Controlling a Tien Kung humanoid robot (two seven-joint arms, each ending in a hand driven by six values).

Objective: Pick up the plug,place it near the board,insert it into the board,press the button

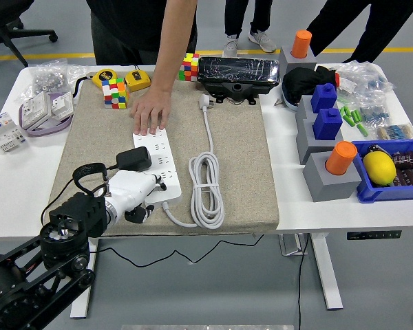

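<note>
Power strip (156, 155): far end under person's hand (150, 112), near-left part behind left hand (132, 194) | person: cropped at 12 o'clock edge | left-hand fingertip contact: indeterminate
</note>
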